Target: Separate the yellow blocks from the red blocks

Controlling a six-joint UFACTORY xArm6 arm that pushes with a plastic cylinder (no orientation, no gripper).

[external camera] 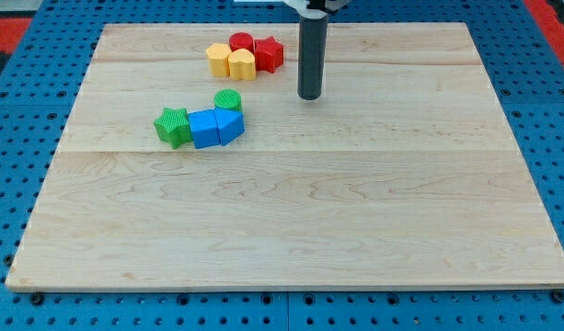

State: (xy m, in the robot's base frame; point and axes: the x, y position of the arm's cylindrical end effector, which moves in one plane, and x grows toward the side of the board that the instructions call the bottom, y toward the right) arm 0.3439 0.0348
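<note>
Two yellow blocks sit side by side near the view's top: a yellow hexagon-like block (218, 58) on the left and a yellow rounded block (242, 63) to its right. Touching them are a red cylinder (242, 42) just behind and a red star-shaped block (269, 53) on the right. All four form one tight cluster. My tip (309, 96) rests on the wooden board (291, 211), to the right of and slightly below the cluster, apart from the red star.
A second cluster lies left of centre: a green star (172, 125), a blue cube (204, 128), a blue pentagon-like block (229, 125) and a green cylinder (228, 99). A blue pegboard (24, 110) surrounds the board.
</note>
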